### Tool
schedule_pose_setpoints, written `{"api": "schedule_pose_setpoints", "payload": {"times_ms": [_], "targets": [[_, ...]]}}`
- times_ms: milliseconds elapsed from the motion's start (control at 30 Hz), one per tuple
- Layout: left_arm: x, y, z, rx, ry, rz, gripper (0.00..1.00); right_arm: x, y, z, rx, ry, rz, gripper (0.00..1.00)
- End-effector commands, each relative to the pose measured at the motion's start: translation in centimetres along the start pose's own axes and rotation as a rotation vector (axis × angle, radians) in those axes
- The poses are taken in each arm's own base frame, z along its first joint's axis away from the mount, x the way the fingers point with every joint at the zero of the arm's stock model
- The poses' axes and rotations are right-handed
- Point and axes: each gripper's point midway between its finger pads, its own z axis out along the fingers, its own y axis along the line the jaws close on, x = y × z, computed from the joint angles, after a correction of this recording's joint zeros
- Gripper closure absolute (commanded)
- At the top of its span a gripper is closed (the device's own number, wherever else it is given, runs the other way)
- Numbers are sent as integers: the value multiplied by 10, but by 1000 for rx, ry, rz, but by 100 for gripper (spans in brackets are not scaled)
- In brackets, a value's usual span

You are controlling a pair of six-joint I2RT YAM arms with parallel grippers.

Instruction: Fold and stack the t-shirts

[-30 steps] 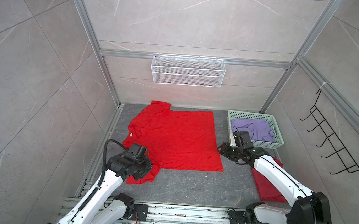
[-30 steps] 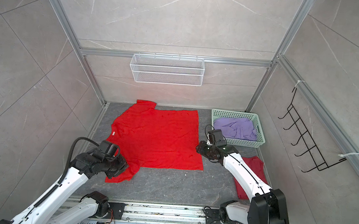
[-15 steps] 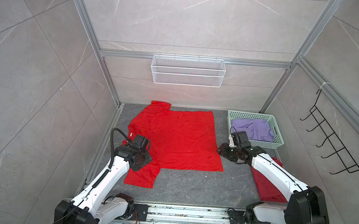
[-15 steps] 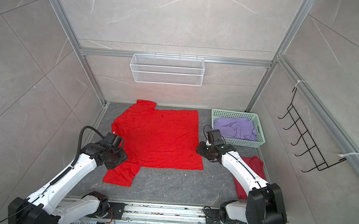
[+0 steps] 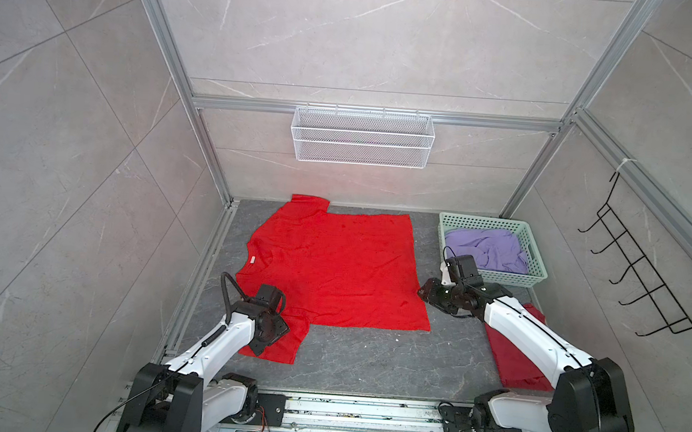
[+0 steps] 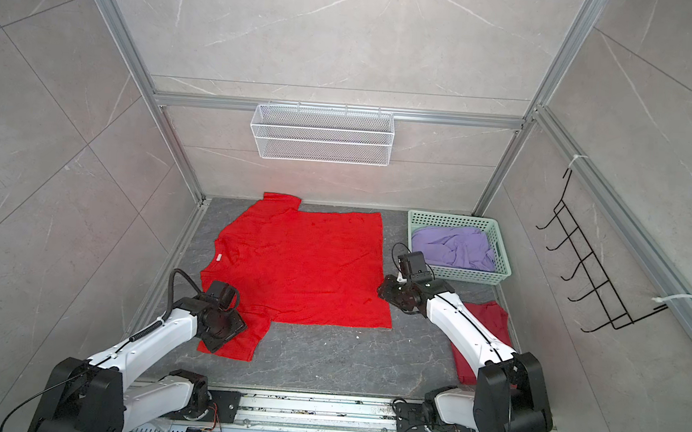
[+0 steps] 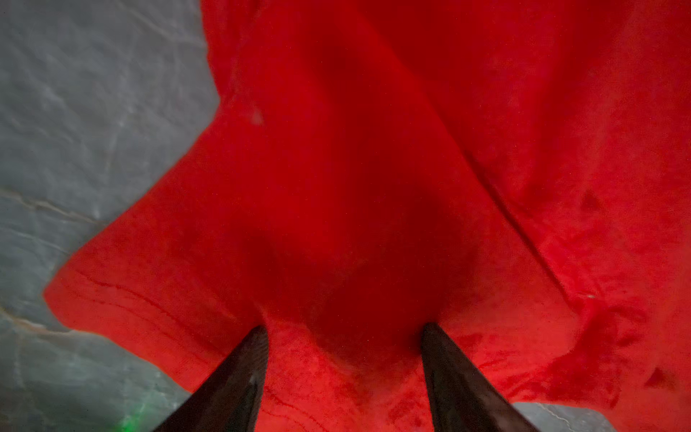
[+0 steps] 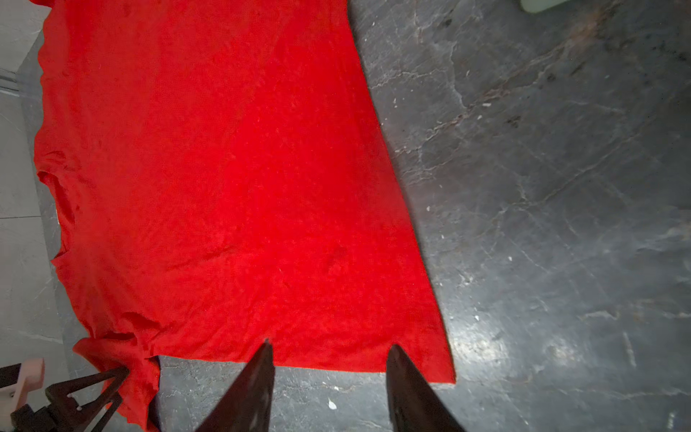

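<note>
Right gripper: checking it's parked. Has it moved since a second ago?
No. In both top views the right gripper keeps its spot near the green basket.

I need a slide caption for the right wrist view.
Right hand, jaws apart, over an edge of the bright red t-shirt spread flat on the grey table.

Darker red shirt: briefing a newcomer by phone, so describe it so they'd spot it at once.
Start at the mint-green basket in the far right corner. Nearer, along the right edge, the darker red shirt lies partly under the right arm. It is dull deep red, unlike the bright red shirt spread flat mid-table or the lavender shirt in the basket.
</note>
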Motion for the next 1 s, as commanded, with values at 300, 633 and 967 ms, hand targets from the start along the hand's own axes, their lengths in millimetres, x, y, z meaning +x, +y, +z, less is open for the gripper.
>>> {"api": "schedule_pose_setpoints", "payload": {"times_ms": [300, 633, 967], "targets": [[76, 24, -2, 99, 263, -226, 16, 3, -13, 9, 56, 2, -4, 49], [32, -16, -77, 214, 111, -98, 15, 2, -16, 13, 63, 6, 0, 49], [-4, -19, -53, 61, -7, 39, 14, 3, -20, 10, 76, 1, -2, 49]]}}
